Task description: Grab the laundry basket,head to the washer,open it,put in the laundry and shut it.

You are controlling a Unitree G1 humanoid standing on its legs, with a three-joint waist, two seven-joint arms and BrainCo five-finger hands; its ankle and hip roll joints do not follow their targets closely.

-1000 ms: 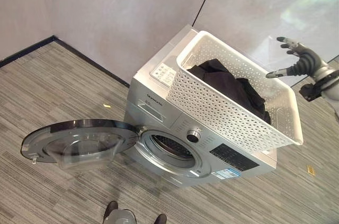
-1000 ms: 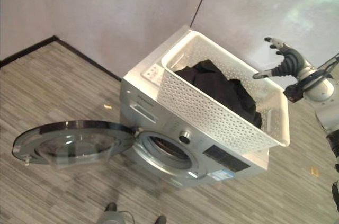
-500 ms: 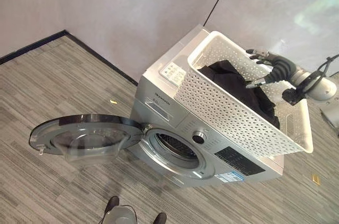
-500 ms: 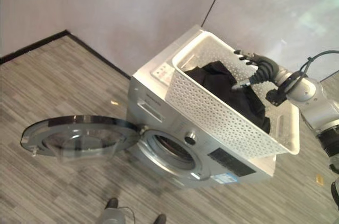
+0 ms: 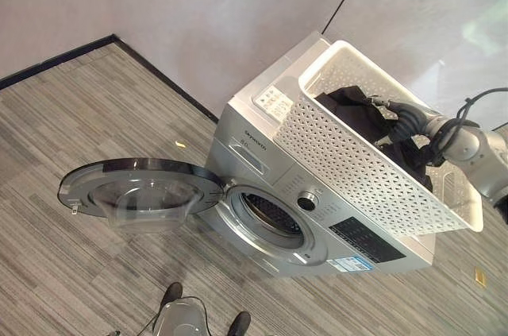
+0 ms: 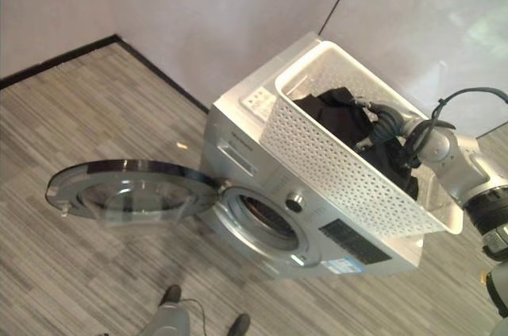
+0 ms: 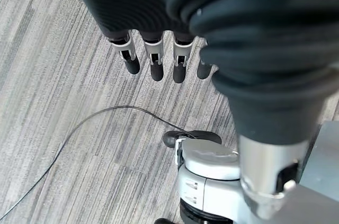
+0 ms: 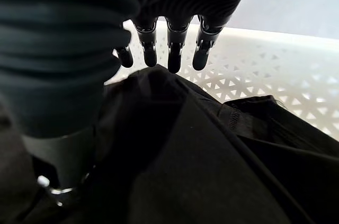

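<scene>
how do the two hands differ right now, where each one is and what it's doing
The right hand is inside the white laundry basket on the washer, over the black laundry; the left hand hangs over bare floor, away from all that. The right hand's fingers reach just above the cloth, not closed on it; the left hand's fingers are near nothing. Both are open with straight fingers.

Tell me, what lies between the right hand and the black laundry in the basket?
Nothing: in the right wrist view, the right hand hangs open above the black laundry, a bare gap between.
</scene>
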